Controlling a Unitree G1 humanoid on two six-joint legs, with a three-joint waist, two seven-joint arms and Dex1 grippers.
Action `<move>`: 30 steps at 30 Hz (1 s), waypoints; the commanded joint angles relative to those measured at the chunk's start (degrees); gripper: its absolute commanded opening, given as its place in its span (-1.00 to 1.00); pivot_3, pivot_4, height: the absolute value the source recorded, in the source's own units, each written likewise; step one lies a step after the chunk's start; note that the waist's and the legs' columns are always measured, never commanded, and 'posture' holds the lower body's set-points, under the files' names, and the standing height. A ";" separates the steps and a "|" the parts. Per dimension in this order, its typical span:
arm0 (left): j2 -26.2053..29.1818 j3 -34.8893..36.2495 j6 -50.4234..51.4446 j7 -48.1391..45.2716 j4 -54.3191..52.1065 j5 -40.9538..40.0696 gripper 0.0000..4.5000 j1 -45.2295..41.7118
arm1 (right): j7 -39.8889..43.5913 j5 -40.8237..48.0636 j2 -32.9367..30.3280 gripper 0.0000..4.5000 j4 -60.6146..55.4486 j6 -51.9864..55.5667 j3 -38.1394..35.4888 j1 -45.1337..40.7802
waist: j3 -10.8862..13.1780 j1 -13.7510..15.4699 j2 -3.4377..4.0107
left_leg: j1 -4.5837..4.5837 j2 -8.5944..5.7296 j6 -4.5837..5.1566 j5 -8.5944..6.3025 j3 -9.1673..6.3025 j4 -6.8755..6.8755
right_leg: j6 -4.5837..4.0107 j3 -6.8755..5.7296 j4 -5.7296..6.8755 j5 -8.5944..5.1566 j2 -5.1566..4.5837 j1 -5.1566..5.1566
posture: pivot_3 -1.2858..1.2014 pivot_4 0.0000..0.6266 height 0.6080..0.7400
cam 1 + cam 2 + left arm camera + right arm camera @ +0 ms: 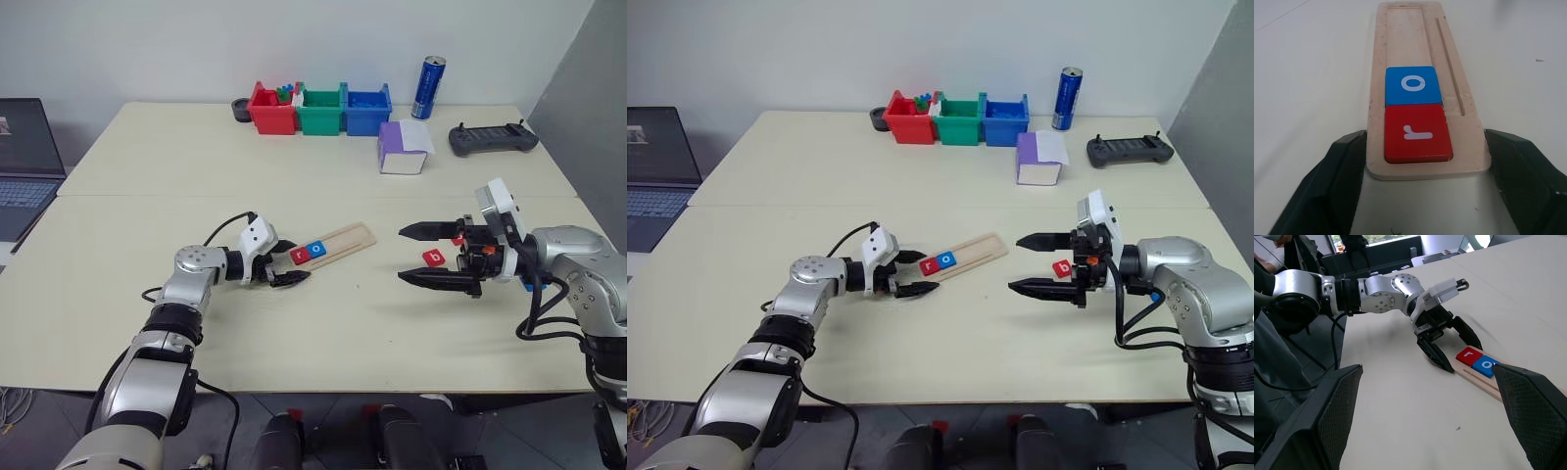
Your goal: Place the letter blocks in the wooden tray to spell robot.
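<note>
Mid-tabletop, head views: wooden tray lies at an angle, red r block and blue o block seated touching at its left end. Left gripper clamped on that end. Right gripper spread wide, empty, hovering by the red b block toward the right edge.

Left wrist: fingers press both sides of the tray; r nearest, o behind it.

Right wrist: left gripper at the tray end, own fingers far apart.

cream table bears wooden tray, bins.
</note>
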 commanded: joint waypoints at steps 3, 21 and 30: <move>0.04 -1.29 -0.43 -0.05 0.81 1.55 0.50 -0.41 | -0.28 1.19 -0.63 1.00 -2.05 -0.59 -1.46 0.07 | 0.00 0.00 0.00 | 0.00 0.00 0.00 0.00 0.00 0.00 | 0.00 0.00 0.00 0.00 0.00 0.00 | 0.03 -0.52 1.00; 0.89 -5.44 1.64 -12.16 -12.68 -1.10 0.50 4.04 | 0.53 -4.43 -6.12 1.00 2.05 -5.34 -2.50 6.35 | 0.00 0.08 -0.01 | -0.05 0.00 0.00 0.00 0.00 -0.01 | 0.00 0.00 -0.05 0.00 0.00 0.00 | 0.03 -0.52 1.00; -0.79 -9.06 3.89 -15.43 -19.07 -1.30 0.50 3.67 | 2.53 -4.99 -11.56 1.00 0.94 -8.57 -7.55 17.62 | 0.00 0.15 -0.01 | -0.05 -0.01 0.00 0.00 0.00 0.02 | 0.08 0.01 -0.04 -0.05 0.00 0.00 | 0.03 -0.52 1.00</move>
